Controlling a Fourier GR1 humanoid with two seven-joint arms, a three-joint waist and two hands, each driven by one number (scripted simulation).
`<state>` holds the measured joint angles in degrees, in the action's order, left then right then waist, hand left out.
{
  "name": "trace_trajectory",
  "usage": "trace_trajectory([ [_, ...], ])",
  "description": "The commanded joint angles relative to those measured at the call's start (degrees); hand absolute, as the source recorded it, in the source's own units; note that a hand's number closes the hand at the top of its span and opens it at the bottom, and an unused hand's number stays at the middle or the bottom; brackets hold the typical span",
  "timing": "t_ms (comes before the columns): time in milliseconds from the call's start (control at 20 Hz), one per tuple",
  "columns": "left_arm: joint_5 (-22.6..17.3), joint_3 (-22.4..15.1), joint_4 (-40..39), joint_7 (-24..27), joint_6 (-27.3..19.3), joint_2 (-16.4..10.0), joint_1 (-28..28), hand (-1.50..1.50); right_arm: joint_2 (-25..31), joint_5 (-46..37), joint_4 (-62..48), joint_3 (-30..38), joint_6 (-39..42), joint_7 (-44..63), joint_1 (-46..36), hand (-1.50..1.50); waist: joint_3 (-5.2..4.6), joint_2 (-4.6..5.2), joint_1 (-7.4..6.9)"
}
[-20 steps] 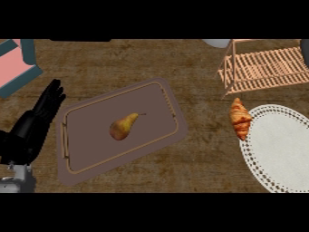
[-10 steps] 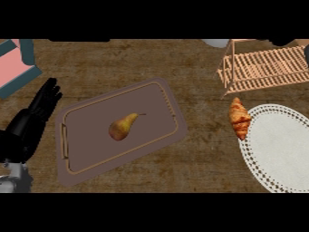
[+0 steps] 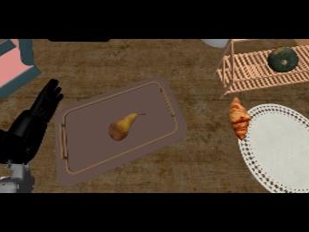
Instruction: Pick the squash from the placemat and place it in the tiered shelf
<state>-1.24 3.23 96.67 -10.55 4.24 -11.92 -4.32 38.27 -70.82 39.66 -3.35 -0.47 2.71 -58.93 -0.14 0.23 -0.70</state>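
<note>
A change is seen at the light wooden tiered shelf: the dark green round squash now lies on its slats, where half a second ago nothing was seen on them. Which tier carries it cannot be told from above. The white oval lace placemat is bare, so the task is judged to be done or almost done; the squash has been released, because the bit of the right hand shown at the upper right edge is clear of it.

The black left hand has hardly moved. It rests at the left edge of the view with its fingers straight and apart, and nothing is held in it. Just to its right lies the brown rectangular tray with the yellow-brown pear on it. Beyond the tray, well apart from this hand, the golden croissant touches the placemat's edge. The squash is placed still further from the hand, to its far upper right.
</note>
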Motion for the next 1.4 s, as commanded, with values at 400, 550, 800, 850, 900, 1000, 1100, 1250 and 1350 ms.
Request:
trace_trajectory([
  [400,2.2,-1.67,0.86,-0.19,-1.58,2.34,1.06,0.0,-2.31,8.01,3.91,11.51,0.49,8.64,-7.96,-1.5,0.15,-0.29,0.36],
  [550,-0.08,1.16,1.06,0.22,0.6,-0.15,1.94,0.0,-0.98,12.32,5.1,16.51,-2.55,7.45,-8.33,-1.5,0.17,-0.25,0.19],
  [800,-0.82,1.28,1.67,-0.99,0.63,0.26,1.46,0.0,-0.19,17.35,10.23,21.72,2.82,15.29,-14.37,-1.5,0.13,-0.74,0.85],
  [850,1.17,0.89,0.87,-0.23,-1.09,0.89,0.68,0.0,-0.4,18.72,10.98,23.83,0.13,15.5,-11.34,-1.5,0.17,-0.62,1.31],
  [900,-0.84,2.04,2.15,-0.55,0.95,-0.57,2.43,0.0,0.18,20.54,10.28,26.51,1.73,19.14,-13.86,-1.5,0.16,-0.84,0.9],
  [1000,-1.24,2.39,0.18,-0.38,1.38,-0.73,1.1,0.0,3.85,24.46,10.01,31.52,3.85,20.43,-15.52,-1.5,0.17,-0.76,1.71],
  [1100,0.48,1.26,1.37,-0.52,0.09,0.05,1.57,0.0,6.89,27.64,9.62,35.85,5.17,21.53,-14.75,-1.5,0.22,-0.77,1.86],
  [1250,-0.13,2.48,-0.41,1.2,1.09,-0.82,1.55,0.0,12.45,32.66,8.61,41.53,10.81,22.3,-13.38,-1.5,0.22,-0.65,2.38],
  [1350,-0.29,2.24,0.35,-0.34,0.55,-0.25,1.09,0.0,15.47,35.6,10.17,44.23,14.97,22.87,-11.44,-1.5,0.23,-0.81,2.66],
])
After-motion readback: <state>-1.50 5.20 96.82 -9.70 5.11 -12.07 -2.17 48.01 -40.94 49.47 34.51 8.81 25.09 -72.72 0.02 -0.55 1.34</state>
